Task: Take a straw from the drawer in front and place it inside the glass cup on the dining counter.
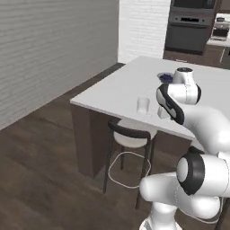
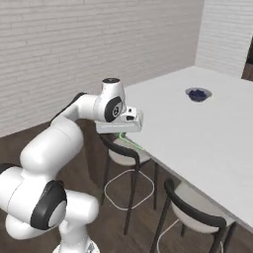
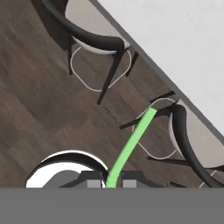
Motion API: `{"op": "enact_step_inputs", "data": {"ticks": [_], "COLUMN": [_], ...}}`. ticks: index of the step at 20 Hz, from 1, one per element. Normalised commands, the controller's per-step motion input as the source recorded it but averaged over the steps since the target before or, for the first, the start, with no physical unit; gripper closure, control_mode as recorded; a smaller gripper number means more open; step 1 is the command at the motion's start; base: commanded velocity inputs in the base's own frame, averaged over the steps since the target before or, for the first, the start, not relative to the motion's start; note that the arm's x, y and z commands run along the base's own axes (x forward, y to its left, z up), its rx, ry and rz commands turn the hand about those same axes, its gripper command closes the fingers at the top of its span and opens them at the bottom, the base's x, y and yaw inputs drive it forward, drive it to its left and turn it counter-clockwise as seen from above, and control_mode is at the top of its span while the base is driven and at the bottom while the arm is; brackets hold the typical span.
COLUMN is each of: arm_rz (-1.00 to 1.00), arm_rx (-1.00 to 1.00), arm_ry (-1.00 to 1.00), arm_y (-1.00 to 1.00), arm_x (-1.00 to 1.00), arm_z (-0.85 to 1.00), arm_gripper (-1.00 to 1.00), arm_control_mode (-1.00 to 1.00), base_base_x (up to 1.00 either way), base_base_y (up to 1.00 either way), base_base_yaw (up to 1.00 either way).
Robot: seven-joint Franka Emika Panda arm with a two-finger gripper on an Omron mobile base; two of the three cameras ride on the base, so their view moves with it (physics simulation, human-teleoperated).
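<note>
the gripper (image 3: 109, 183) is pinched narrow on the straw (image 3: 131, 142), its two dark finger tips pressed against the lower end of the thin green stick. in the hand view the straw runs straight out from between the tips, and past its far end lie the dark wood floor (image 3: 39, 113) and two stools. one stool (image 3: 94, 33) stands well beyond the tips, its dark curved back and pale seat tucked at the edge of the white counter; the other stool (image 3: 188, 135) sits just beside the straw's free end, under the same edge.

in the right base view the gripper (image 2: 129, 129) hangs from the arm's white hand just off the near edge of the dining counter (image 2: 197, 133), above a stool (image 2: 121, 148), and a short green length of the straw (image 2: 129, 141) slants down and away beneath it. a shallow bowl (image 2: 198, 94) with dark blue contents rests on the slab well beyond the hand, toward the far side of the top.

in the left base view the glass cup (image 1: 143, 105) stands upright on the counter (image 1: 112, 90), near its front edge and just to one side of the arm's hand, apart from it. the gripper's tips are hidden by the arm there. the straw is outside the cup, held in the air.
</note>
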Motion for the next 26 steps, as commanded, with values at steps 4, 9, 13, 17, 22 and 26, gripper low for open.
{"op": "enact_step_inputs", "data": {"ticks": [4,9,13,17,22,26], "arm_rz": [0.00,0.00,0.00,0.00,0.00,0.00], "arm_rx": [0.00,0.00,0.00,0.00,0.00,0.00], "arm_ry": [0.00,0.00,0.00,0.00,0.00,0.00], "arm_y": [0.00,0.00,0.00,0.00,0.00,0.00], "arm_x": [0.00,0.00,0.00,0.00,0.00,0.00], "arm_z": [0.00,0.00,0.00,0.00,0.00,0.00], "arm_gripper": [1.00,1.00,1.00,1.00,1.00,1.00], "arm_control_mode": [1.00,1.00,1.00,1.00,1.00,1.00], "base_base_x": [0.47,0.48,0.44,0.34,0.52,0.79], "base_base_y": [0.68,0.70,0.67,0.51,0.39,0.31], "base_base_yaw": [-0.54,-0.53,-0.52,-0.50,-0.38,-0.21]}}
